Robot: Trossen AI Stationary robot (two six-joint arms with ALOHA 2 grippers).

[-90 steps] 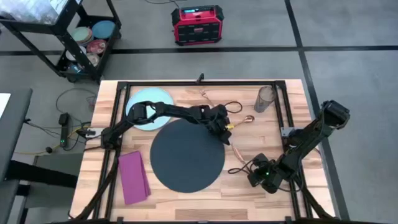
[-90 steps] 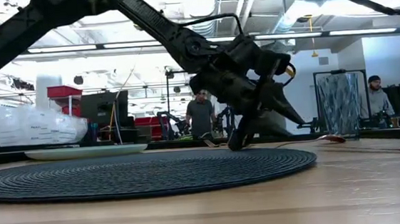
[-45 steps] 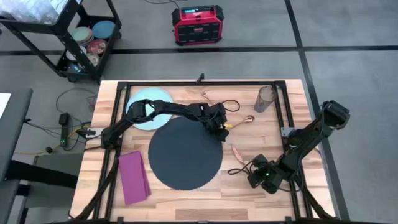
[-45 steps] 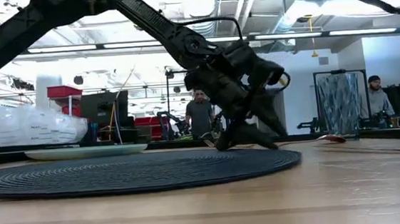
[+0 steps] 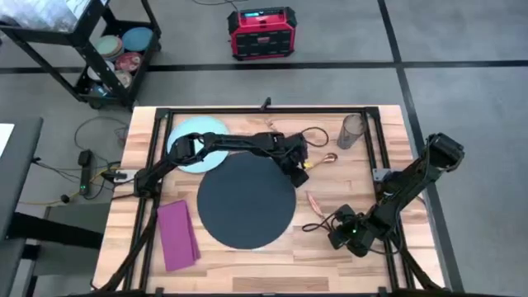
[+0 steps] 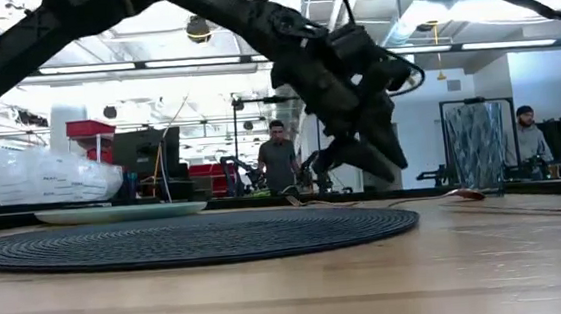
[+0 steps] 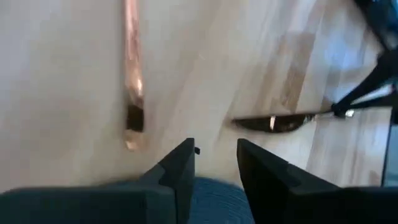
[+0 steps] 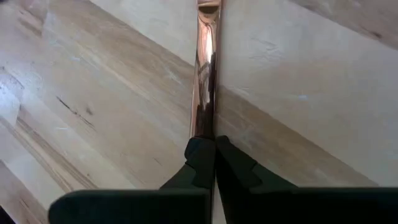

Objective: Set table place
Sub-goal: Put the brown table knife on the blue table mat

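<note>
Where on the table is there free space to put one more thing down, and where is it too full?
Bare wood of the table lies along the near edge, below the dark mat, right of the magenta napkin. The strip between the tumbler, spoon and right gripper is crowded with cutlery and cables; the left gripper hovers there.

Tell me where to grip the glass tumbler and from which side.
Probably grip the tumbler around its mid wall, approaching level from the table's near side: it stands upright, and the black frame rails crowd its far and right sides.
</note>
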